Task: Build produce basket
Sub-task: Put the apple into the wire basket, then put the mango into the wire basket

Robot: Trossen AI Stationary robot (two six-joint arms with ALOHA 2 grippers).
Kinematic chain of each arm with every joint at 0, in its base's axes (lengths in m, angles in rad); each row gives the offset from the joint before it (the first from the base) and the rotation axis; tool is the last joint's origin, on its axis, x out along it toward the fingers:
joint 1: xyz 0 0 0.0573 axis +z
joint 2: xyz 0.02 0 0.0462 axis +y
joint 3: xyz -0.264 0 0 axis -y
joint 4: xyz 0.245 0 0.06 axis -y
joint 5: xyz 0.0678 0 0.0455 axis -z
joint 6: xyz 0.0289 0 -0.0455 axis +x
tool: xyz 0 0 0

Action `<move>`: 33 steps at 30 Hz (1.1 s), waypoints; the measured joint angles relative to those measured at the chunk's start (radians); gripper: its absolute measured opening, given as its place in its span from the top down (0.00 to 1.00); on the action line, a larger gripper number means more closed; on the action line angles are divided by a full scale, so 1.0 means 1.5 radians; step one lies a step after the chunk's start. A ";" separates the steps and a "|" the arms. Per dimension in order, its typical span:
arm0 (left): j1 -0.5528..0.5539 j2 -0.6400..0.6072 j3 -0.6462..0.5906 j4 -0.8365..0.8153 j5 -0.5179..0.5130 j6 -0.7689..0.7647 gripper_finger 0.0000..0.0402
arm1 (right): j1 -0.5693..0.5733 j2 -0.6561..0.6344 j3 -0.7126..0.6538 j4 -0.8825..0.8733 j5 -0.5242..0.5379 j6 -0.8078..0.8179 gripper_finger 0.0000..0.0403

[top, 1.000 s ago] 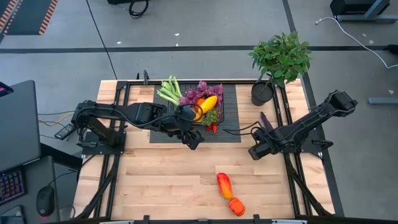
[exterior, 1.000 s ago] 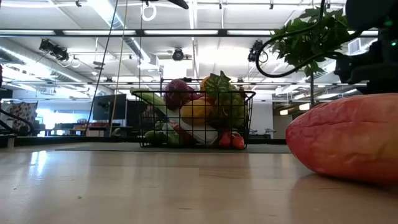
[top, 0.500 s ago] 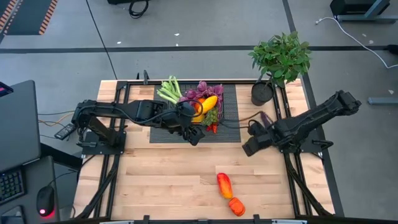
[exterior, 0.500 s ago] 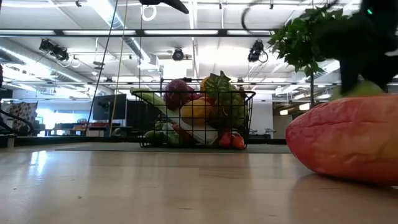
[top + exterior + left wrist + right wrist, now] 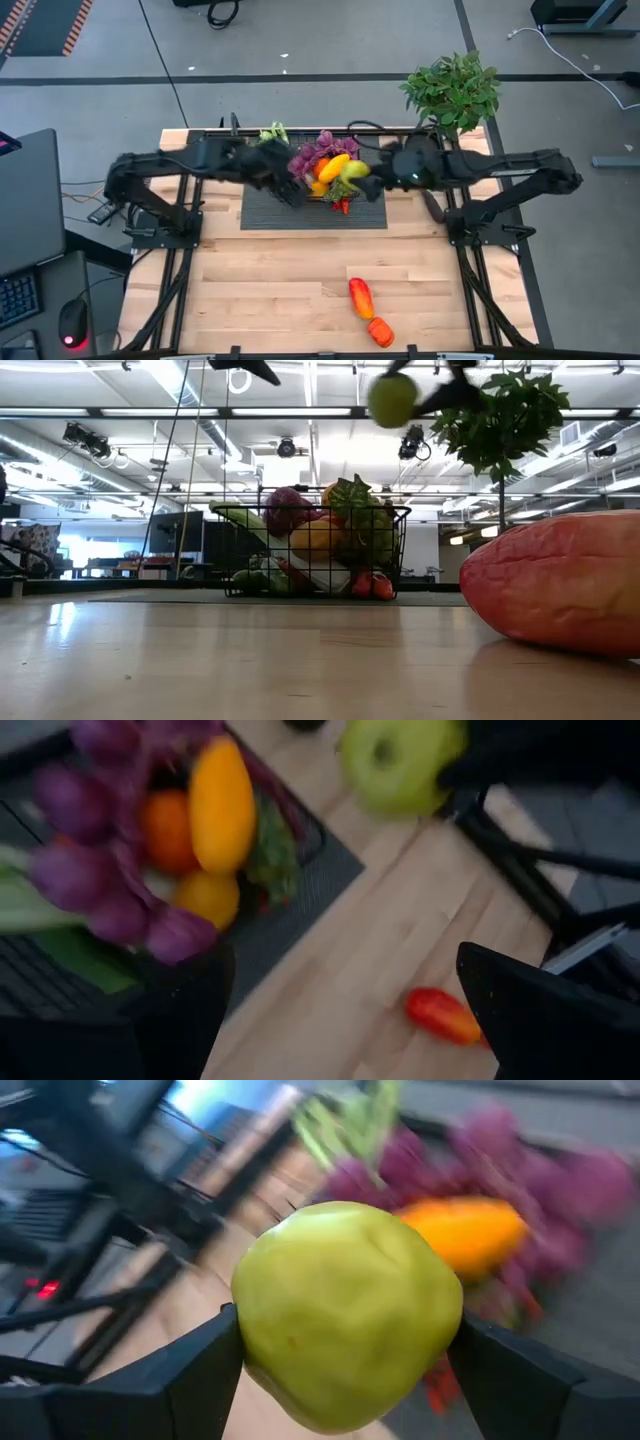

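Above the basket (image 5: 318, 180) on wooden table (image 5: 260, 290), right claw (image 5: 368, 178) clamping green apple (image 5: 355, 170), left claw (image 5: 330, 1010) spread empty.

Both arms are crowding the air above the heaped basket (image 5: 322, 190): the left gripper (image 5: 283, 187) at its left edge, the right gripper (image 5: 366, 178), carrying a green apple (image 5: 354, 170), at its right. The front half of the table (image 5: 260, 290) is lying open, except for two red-orange peppers (image 5: 361, 297) near the front edge. A potted plant (image 5: 452, 92) is blocking the back right corner.

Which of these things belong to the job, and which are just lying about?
Part of the job: basket; green apple in the right gripper; red pepper and orange on the table.
Just there: potted plant; dark mat.
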 joint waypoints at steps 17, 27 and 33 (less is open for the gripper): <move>0.035 -0.099 0.001 0.024 -0.022 0.067 0.04 | -0.102 0.227 0.000 0.334 -0.039 -0.225 0.17; 0.102 -0.022 0.000 0.035 -0.070 0.118 0.04 | -0.122 0.235 0.015 0.354 -0.031 -0.235 0.02; 0.124 0.025 0.000 0.032 -0.007 0.116 0.04 | -0.122 0.202 0.018 0.314 -0.036 -0.284 0.03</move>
